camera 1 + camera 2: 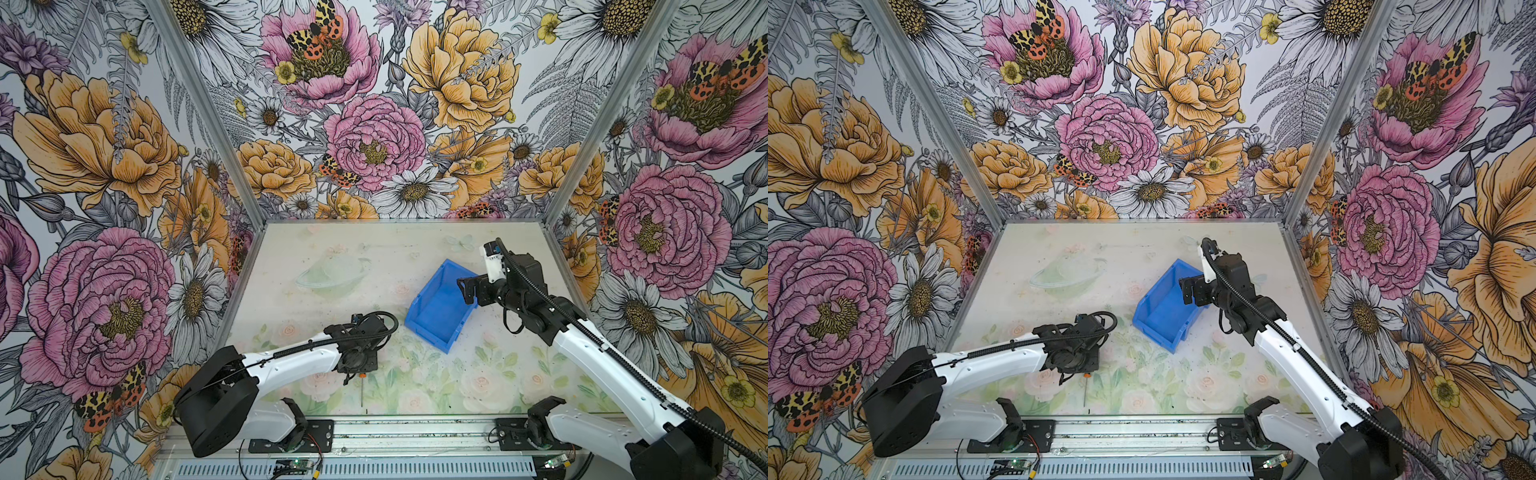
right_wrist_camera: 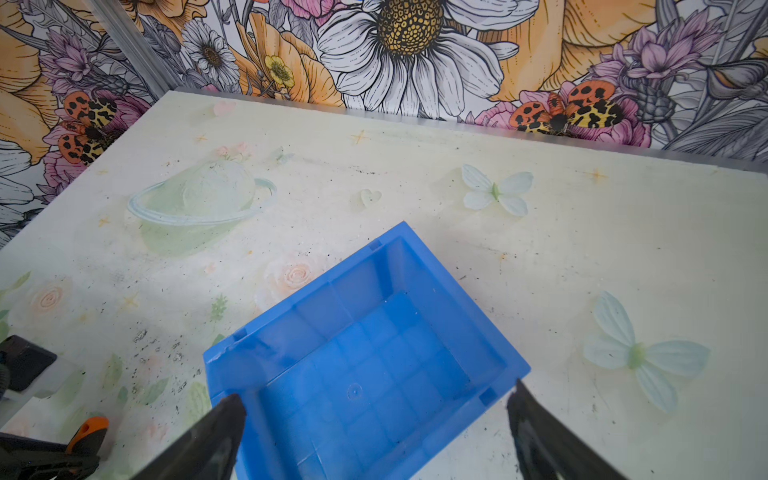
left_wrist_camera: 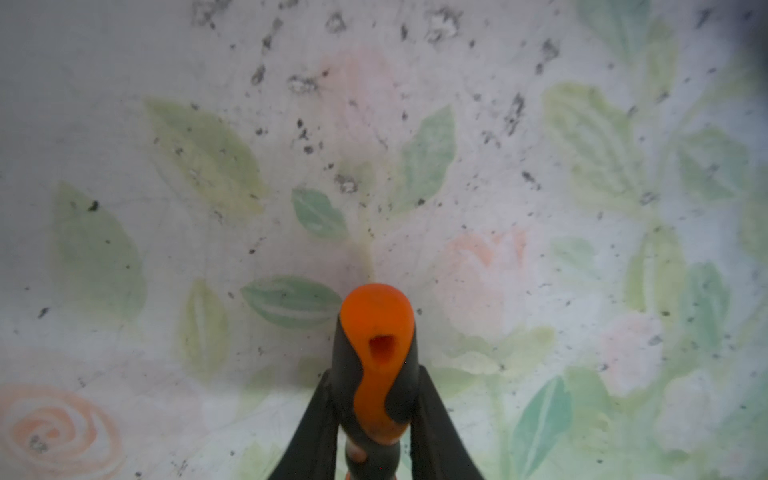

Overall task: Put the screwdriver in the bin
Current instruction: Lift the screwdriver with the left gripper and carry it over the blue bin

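Presently held: the screwdriver (image 3: 376,316), pinched by its orange-and-black handle in the left pincer (image 3: 376,374).
Left pincer state: pressed together on the handle, with one black finger (image 3: 316,415) against each side of it.
Handle position: the rounded orange end sticks out just beyond the left pincer's fingertips, close over the worktop (image 1: 374,257). Whether it touches the surface cannot be told.
Shaft position: in both top views the thin silver shaft (image 1: 363,395) (image 1: 1084,395) runs out from under the left pincer towards the worktop's front edge.
Right pincer state: spread wide, nothing between its fingers (image 2: 216,432), per the right wrist view.
Right pincer position (image 2: 374,395): poised over one long side of the bin (image 2: 316,307), its fingertips appearing near two diagonally opposite corners in the right wrist view.
Bin position: on the worktop, directly below the right pincer and well apart from the left pincer. It sits askew to the worktop's edges in both top views (image 1: 436,320) (image 1: 1163,316).
Bin interior: blue gridded floor in plain sight from the right wrist view.
Task status: the screwdriver is outside the bin, at the left pincer.
Cross-check: the right wrist view shows the orange handle tip (image 2: 87,432) at the frame's edge, to one side of the bin.
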`<state>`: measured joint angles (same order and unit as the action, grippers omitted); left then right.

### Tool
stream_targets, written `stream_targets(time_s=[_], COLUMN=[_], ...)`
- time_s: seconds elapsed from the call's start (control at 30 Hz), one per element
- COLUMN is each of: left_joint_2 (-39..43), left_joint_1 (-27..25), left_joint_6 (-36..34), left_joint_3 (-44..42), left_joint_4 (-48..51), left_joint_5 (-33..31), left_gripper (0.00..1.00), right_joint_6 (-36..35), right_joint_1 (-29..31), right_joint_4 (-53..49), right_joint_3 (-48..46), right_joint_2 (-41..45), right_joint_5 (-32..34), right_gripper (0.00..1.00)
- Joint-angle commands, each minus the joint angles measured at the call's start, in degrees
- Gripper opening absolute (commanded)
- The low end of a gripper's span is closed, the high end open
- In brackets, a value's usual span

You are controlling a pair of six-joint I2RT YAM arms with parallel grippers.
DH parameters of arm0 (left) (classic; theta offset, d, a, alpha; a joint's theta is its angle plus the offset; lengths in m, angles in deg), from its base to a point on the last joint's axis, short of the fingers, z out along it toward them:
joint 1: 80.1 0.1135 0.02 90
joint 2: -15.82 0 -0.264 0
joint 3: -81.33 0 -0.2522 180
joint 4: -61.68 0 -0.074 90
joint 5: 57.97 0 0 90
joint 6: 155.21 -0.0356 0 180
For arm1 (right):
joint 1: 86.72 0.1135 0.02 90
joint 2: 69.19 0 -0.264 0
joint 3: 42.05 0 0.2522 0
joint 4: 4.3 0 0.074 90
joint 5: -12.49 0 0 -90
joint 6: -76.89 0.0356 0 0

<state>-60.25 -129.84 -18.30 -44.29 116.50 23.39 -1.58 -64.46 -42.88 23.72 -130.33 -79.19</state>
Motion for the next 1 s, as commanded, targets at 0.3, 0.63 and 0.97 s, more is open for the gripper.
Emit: stream_targets(time_s=[0.3, 0.63, 0.97], left_joint_2=[-7.3, -29.4, -42.8], left_joint_1=[2.3, 2.2, -0.2], left_joint_6=[-23.7, -35.0, -39.2], left_joint_3=[26.1, 52.8, 63.6], left_joint_4=[-1.2, -1.2, -1.2], left_joint_5=[-0.2, 7.8, 9.6], left_gripper=[0.0, 0.0, 0.0], right_joint_6=[5.2, 5.9, 2.9], right_joint_1=[-8.4, -14.6, -15.3], right_joint_4=[0.6, -1.2, -4.3], right_joint_3=[2.2, -1.6, -0.8], right_joint_2=[-1.4, 4.3, 3.0], right_joint_5=[-1.0, -1.6, 4.2], right_gripper=[0.99, 0.99, 1.0])
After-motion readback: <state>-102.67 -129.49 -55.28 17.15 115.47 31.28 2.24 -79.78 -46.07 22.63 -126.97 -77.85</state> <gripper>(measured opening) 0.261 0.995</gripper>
